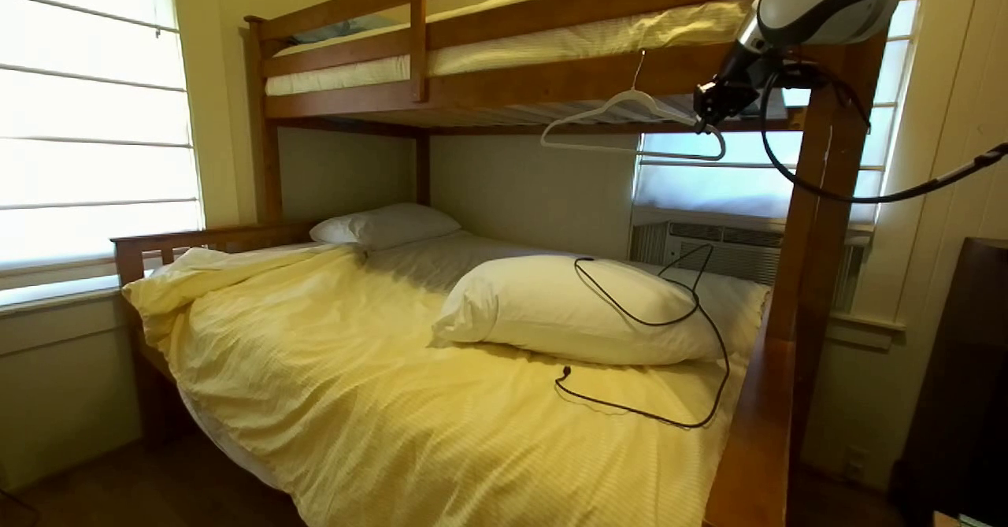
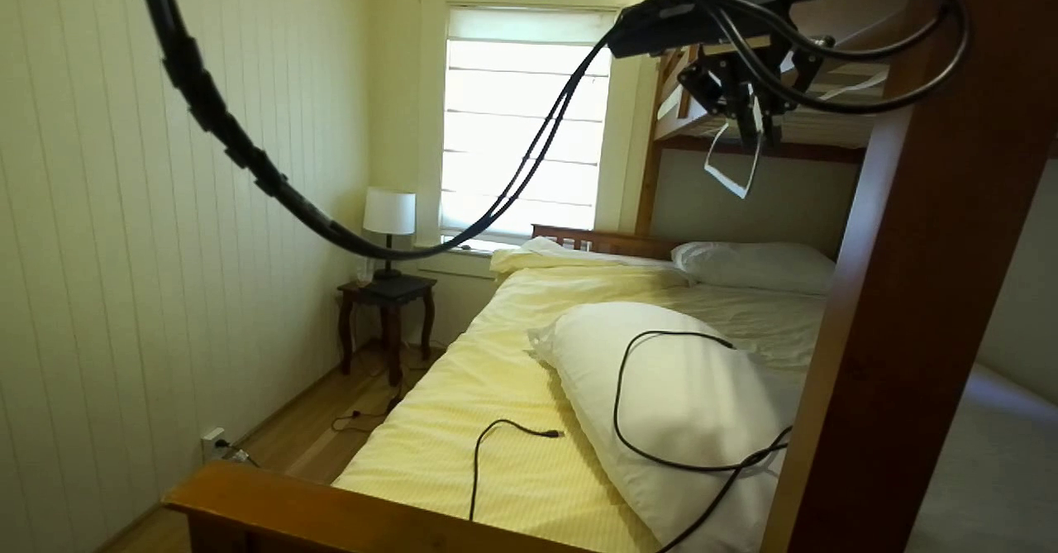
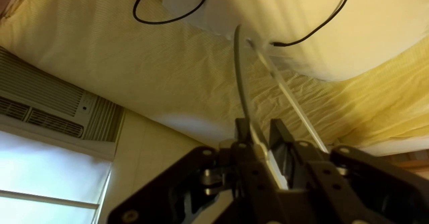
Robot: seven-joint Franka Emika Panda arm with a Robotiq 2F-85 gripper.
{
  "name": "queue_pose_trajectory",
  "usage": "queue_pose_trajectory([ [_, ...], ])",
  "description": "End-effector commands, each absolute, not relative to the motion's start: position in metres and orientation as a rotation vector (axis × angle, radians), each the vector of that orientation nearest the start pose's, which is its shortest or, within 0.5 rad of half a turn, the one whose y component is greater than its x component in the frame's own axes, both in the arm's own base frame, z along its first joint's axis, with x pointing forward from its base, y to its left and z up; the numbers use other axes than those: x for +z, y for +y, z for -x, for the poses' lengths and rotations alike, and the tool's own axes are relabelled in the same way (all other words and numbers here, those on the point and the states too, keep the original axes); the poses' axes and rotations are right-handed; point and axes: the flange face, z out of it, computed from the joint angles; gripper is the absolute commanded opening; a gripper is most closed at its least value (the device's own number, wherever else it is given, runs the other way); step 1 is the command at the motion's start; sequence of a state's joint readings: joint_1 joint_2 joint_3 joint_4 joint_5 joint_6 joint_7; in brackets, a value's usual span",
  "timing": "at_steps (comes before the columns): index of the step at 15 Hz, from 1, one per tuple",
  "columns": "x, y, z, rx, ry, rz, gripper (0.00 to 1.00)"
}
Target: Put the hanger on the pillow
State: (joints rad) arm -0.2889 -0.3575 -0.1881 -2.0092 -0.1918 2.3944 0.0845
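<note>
Black fingers (image 1: 706, 109) of the robot arm (image 1: 835, 7) clamp a pale hanger (image 1: 632, 96) in mid-air in an exterior view, pinching its sloping shoulder close to the right end. The hanger hangs roughly upright, hook at the top, seen against the upper rail of a wooden bunk bed (image 1: 512, 86). Well below, the plump white pillow (image 1: 535, 306) lies on the yellow bedsheet (image 1: 331, 385) toward the right, a black cord (image 1: 693, 426) looped across its top and trailing onto the bedsheet at the near side. A flatter pillow (image 1: 402, 224) rests farther back, to the left.

In an exterior view with a thick wooden post (image 2: 917, 288) at the near right, the hanger appears almost edge-on, a narrow white loop dangling beneath the fingers, high above the bedsheet and well apart from the plump pillow. A white-shaded lamp (image 2: 389, 212) stands on a small dark table (image 2: 405, 287) at the far left, beside a bright window (image 2: 521, 107).

From the wrist view, the fingers stand close together, the hanger filling the gap between them. Two slim lengths of it reach past the tips, seen against the bedsheet, their blurred ends lining up with the edge of the plump pillow. An air conditioner (image 3: 43, 96) shows at the left, beyond the bedsheet.
</note>
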Motion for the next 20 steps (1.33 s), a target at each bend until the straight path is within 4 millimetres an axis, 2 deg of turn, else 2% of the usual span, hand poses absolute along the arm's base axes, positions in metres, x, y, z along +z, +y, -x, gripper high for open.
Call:
queue_pose_trajectory([
  [1, 0.688, -0.252, -0.429, -1.156, 0.769, 3.116, 0.07],
  [4, 0.683, -0.253, -0.43, -1.127, 0.758, 3.121, 0.15],
  [6, 0.685, -0.253, -0.429, -1.128, 0.756, 3.122, 0.02],
  [15, 0.717, -0.227, -0.41, -1.188, 0.59, 3.115, 0.01],
  [17, 0.719, -0.222, -0.407, -1.184, 0.535, 3.132, 0.01],
  [20, 0.709, -0.215, -0.409, -1.121, 0.455, 3.162, 0.01],
])
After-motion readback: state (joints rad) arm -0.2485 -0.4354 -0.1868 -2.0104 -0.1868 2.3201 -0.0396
